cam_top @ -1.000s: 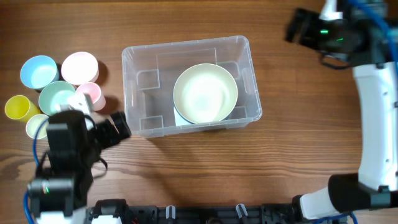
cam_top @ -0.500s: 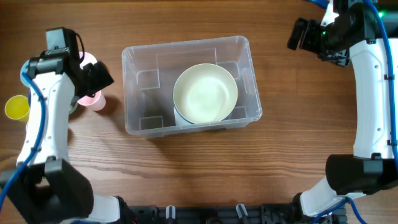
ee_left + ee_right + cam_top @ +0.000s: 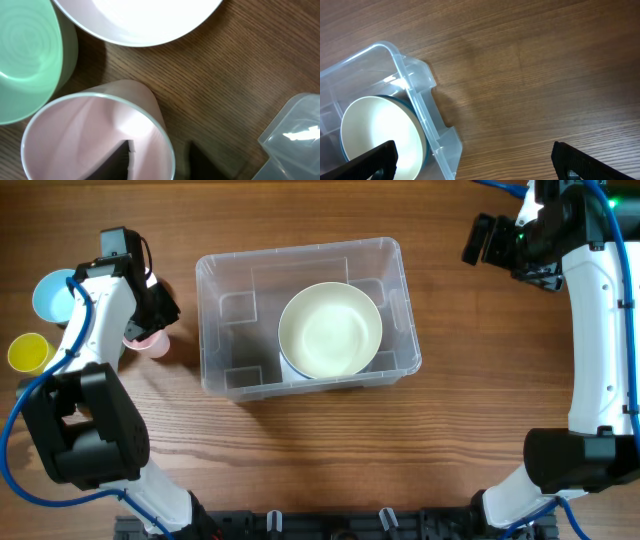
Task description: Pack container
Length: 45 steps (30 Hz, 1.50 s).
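A: While the left gripper [image 3: 160,310] is straddling the pink cup [image 3: 100,135], where is the container [image 3: 300,252] sitting?

B: Item one, container: it is sitting mid-table [image 3: 300,460], level and open-topped, well apart from the right gripper and near the left. It is holding one cream bowl [image 3: 330,330], which is resting in the right half. A blue-rimmed bowl [image 3: 423,142] seems to be nesting beneath it. The left half is lying bare.

A: Handling?

B: Judging by the thin clear plastic, it is looking light, springy at the walls and slick. I am reckoning the rolled rim at the short ends is offering the surest hold, though packing is likely needing no lifting of it.

A: Jaws?

B: Left: standing apart, one finger [image 3: 120,160] inside the cup and one outside, pinching nothing yet. Right gripper [image 3: 480,240]: spread wide, carrying nothing, hovering off the container's far right corner.

A: Loose stock?

B: Waiting left of the container: green bowl [image 3: 25,60], pale pink bowl [image 3: 140,20], blue bowl [image 3: 50,292], yellow cup [image 3: 27,352].
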Available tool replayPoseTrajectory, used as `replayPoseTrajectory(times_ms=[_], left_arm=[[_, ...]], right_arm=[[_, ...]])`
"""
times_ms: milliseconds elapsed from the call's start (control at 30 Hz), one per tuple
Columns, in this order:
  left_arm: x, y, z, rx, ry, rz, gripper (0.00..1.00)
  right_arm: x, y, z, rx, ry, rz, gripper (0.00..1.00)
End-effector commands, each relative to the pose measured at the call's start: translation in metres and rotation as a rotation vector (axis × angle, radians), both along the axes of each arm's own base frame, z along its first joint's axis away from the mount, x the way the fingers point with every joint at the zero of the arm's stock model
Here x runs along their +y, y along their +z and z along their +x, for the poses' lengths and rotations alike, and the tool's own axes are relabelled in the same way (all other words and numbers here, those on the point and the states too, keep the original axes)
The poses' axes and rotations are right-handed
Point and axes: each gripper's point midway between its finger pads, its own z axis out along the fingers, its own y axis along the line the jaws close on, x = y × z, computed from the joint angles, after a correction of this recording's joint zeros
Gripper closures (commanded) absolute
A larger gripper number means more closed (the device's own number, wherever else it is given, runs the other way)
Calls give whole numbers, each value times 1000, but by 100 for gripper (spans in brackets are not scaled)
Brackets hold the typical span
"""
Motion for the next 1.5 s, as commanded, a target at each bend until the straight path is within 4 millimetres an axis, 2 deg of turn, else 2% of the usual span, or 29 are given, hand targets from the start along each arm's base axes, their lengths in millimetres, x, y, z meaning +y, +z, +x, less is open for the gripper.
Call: replayPoseTrajectory(times_ms=[0,100,233,300,433,467,533,567,600,667,700,767,800,900,1033,1133,1233,1367,1400,1467], left_arm=[[3,3,4,-11,5,12,89],[3,2,1,2,5,9,96],[1,4,-3,11,3,8,96],[-4,21,-4,-18,-12,13,96],[-31,124,-2,-209,-89,76,96],[-44,161,-1,-288,-125,112,96],[-77,209,-2,-403,-205,126,96],[-104,225,-3,-440,-270,98,96],[-129,230,-7,-447,-334,55,96],[-182,219,-20,-400,-479,-19,96],[-194,211,-26,-365,-513,-23,96],[-211,181,-40,-224,-570,-18,96],[-215,162,-43,-145,-585,-10,96],[-230,121,-43,-6,-608,-46,96],[-229,69,-45,148,-604,-28,96],[-227,42,-49,183,-601,-25,96],[-219,14,-72,271,-586,-27,96],[-212,-2,-86,324,-583,-20,96],[-212,-2,-86,322,-585,-20,94],[-213,-2,-86,321,-586,-19,49]], right_arm=[[4,-6,1,22,27,5,0],[4,-6,1,22,28,5,0],[4,-7,0,27,27,5,0],[4,-7,0,26,27,5,0],[4,-7,-1,28,28,4,0],[4,-7,-1,28,27,5,0],[4,-7,-1,28,28,4,0],[4,-7,-1,28,28,4,0],[4,-7,-1,28,28,4,0],[4,-7,-1,28,27,5,0],[4,-7,-1,28,27,5,0],[4,-7,-1,29,27,5,0],[4,-7,-1,30,27,5,0],[4,-8,-2,34,28,5,0],[4,-8,-4,43,27,5,0],[4,-8,-4,43,27,5,0],[4,-8,-4,43,27,5,0],[4,-8,-4,43,28,4,0],[4,-8,-4,43,28,4,0],[4,-8,-4,43,28,4,0]])
